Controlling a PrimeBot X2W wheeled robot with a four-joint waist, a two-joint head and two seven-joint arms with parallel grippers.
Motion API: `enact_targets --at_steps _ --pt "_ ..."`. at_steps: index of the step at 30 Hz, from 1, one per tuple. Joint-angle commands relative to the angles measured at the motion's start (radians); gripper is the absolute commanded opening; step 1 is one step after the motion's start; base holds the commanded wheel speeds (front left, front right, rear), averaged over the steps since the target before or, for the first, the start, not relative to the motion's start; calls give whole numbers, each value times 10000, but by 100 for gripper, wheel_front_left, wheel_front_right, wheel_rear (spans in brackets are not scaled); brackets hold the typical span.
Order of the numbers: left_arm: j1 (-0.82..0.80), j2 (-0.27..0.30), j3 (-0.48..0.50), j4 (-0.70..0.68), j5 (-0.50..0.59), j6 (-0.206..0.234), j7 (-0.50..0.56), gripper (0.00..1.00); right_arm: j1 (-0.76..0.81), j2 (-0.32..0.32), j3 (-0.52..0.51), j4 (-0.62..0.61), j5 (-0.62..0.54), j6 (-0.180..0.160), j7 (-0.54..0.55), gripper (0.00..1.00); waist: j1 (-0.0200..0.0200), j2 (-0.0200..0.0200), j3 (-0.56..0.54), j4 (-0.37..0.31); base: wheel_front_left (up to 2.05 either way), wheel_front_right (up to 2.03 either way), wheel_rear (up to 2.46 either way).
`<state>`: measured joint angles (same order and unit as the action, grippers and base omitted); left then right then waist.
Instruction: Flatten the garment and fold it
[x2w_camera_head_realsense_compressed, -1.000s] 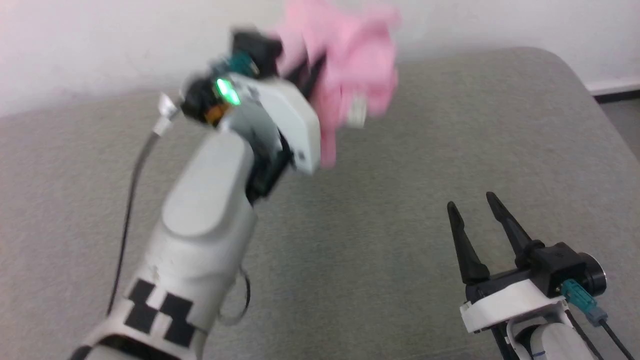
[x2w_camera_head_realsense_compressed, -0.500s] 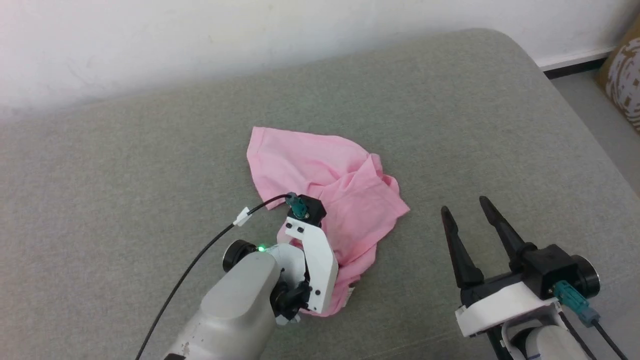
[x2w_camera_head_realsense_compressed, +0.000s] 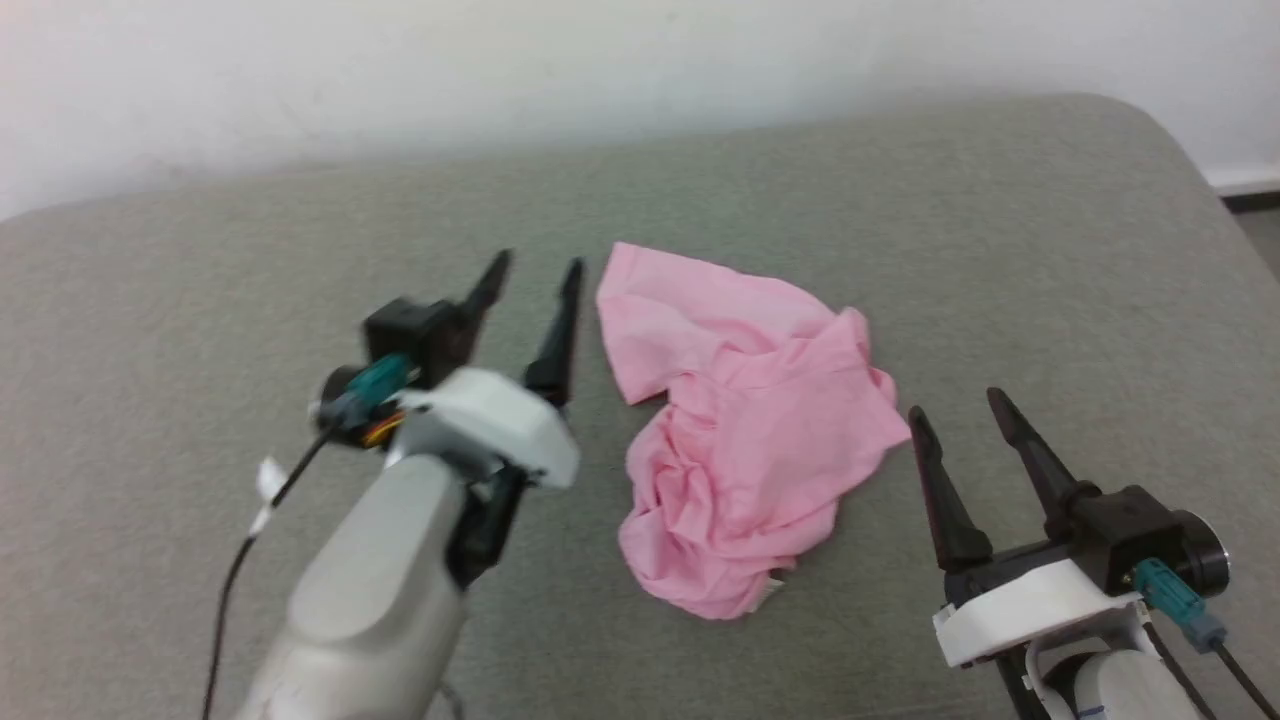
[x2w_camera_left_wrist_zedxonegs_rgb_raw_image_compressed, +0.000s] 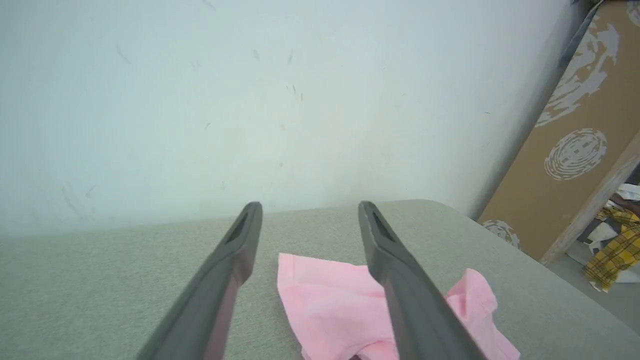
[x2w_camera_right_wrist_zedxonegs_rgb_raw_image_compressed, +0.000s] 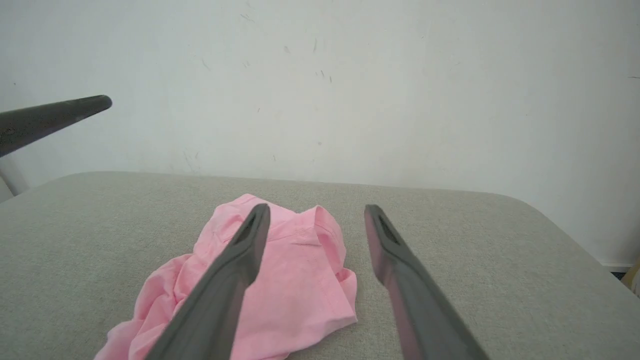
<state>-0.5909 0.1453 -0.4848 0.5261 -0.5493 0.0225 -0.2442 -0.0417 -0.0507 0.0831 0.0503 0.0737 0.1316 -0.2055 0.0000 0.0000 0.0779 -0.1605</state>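
On the grey-green upholstered surface, the garment lies in a loose, crumpled heap near the middle, between the two grippers. Its far portion is spread fairly smooth. Its near portion is bunched into folds. A small white label shows at the near edge of the heap.

The surface is covered in a fine woven fabric and has a rounded far right corner. It stands against a plain white wall, which carries faint scuff marks in both wrist views. A dark baseboard strip runs along the foot of the wall past that corner. In the left wrist view, a brown cardboard panel printed with pale round patterns stands slanted at the right, beyond the corner. A yellow plaid cloth lies low beside it.

The left gripper is positioned just left of the garment's far edge and is slightly blurred. Its jaws stand wide apart with no cloth between them. A black cable hangs beside its forearm.

The right gripper is positioned at the lower right, just beside the garment's right edge. Its jaws stand wide apart and hold nothing. In the right wrist view, one finger of the left gripper enters from the upper left edge.
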Motion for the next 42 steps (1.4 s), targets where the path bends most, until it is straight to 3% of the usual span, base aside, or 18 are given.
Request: enact_targets --at_steps 1,7,14,27,29,30,35,42 --pt "680 339 418 -555 335 301 -150 100 19 5 -96 -75 -40 -9 32 100 0 0 -100 630 0 0 0" --pt "2280 604 2054 -2831 1300 718 -171 100 -76 5 -333 -83 -61 -9 100 100 0 0 -50 1118 0 0 0" --pt "4130 267 3505 -4165 2320 353 -174 100 -599 5 -958 559 65 -9 859 100 0 0 61 1576 0 0 0" --pt "4976 -730 4599 -4901 3335 -404 -175 100 -3805 5 -1663 3910 181 -9 5316 100 0 0 661 2045 0 0 0" --pt "4951 -795 4697 -4857 3386 -494 -175 100 -4098 5 -1427 4152 224 -9 5931 39 0 0 678 2084 0 0 0" --pt "4943 -820 4737 -4836 3409 -533 -175 100 -4198 5 -1281 4202 254 -9 6155 0 0 0 674 2100 0 0 0" --pt "4999 -905 4812 -4698 3490 -707 -175 100 -4420 5 -361 3770 720 -9 6753 0 0 0 488 2217 0 0 0" --pt "5025 -942 4808 -4619 3513 -779 -175 100 -5267 5 1072 2280 1553 -9 6591 0 0 0 286 2245 0 0 0"
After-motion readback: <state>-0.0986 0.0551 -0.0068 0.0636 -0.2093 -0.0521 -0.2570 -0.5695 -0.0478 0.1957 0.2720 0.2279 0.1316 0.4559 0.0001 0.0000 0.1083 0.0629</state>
